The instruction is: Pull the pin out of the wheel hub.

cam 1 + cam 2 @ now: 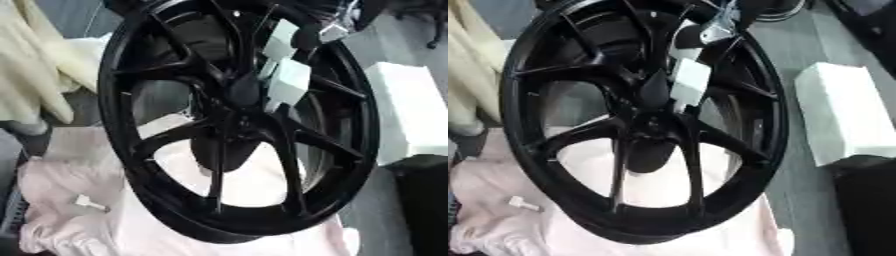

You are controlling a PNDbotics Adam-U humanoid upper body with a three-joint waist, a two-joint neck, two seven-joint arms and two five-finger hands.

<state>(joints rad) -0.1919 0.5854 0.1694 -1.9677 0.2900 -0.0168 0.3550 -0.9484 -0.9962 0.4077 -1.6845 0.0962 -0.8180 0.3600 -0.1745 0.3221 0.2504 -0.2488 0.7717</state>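
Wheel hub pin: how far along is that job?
Done: a small white pin-like piece lies on the pink cloth. In hand: the right hand reaches the wheel hub. Left: any pin still in the hub is hidden, so I can't confirm it's finished.

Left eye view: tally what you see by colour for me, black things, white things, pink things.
Black: 1, the black spoked alloy wheel.
White: 4, the small white pin-shaped piece on the cloth, the two white blocks near the wheel hub and the white rectangular foam block.
Pink: 1, the pale pink crumpled cloth under the wheel.
Total: 6.
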